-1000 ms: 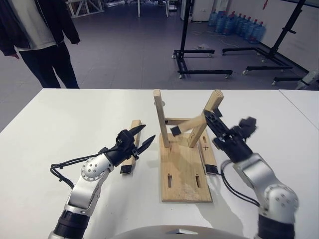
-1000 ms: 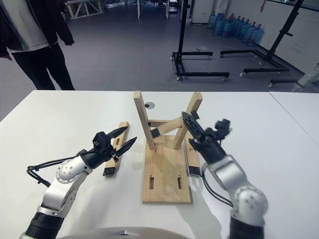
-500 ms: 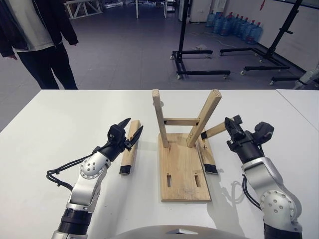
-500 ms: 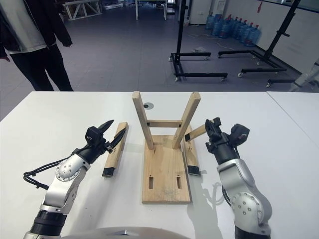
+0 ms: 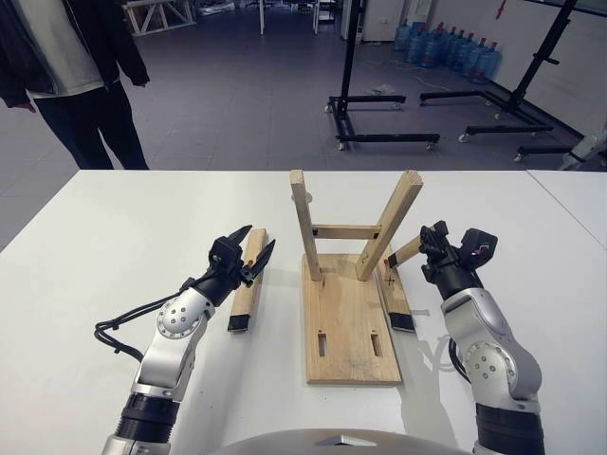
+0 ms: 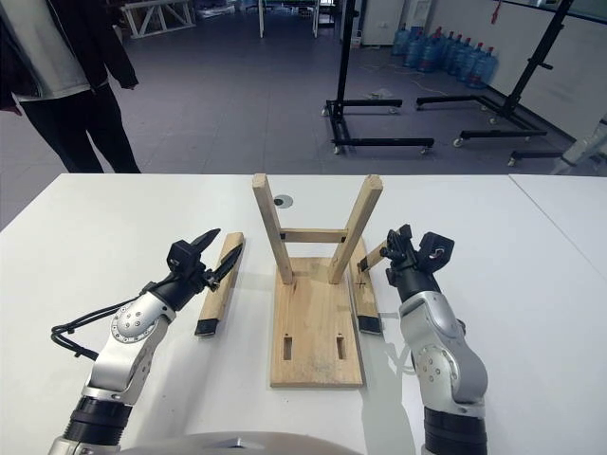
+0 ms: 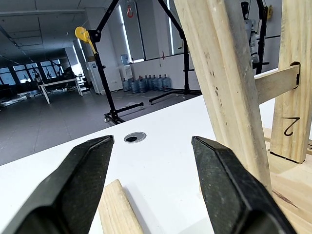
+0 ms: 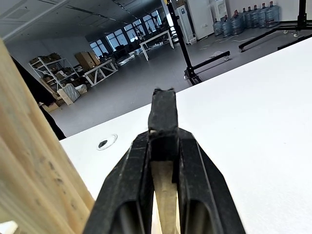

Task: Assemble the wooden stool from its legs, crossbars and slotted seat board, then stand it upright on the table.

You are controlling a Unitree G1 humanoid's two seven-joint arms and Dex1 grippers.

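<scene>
The slotted seat board (image 5: 349,327) lies flat mid-table. Two legs (image 5: 303,226) (image 5: 390,224) stand in its far end, joined by a crossbar (image 5: 345,231). A loose leg (image 5: 246,287) with a black foot lies left of the board; my left gripper (image 5: 248,249) hovers open over its far end, also seen in the left wrist view (image 7: 151,195). Another leg (image 5: 395,300) lies along the board's right edge. My right gripper (image 5: 427,248) is shut on a short wooden bar (image 5: 404,252) with a black end cap (image 8: 163,114), angled toward the right standing leg.
A round hole (image 6: 276,201) sits in the white table (image 5: 114,237) behind the stool. A black cable (image 5: 119,327) trails from my left arm. Black wheeled stands (image 5: 384,137) are on the floor beyond the far edge.
My right gripper drew the capped bar back out from between the standing legs, to the right and lower. My left gripper moved forward over the loose leg's far end, still open.
</scene>
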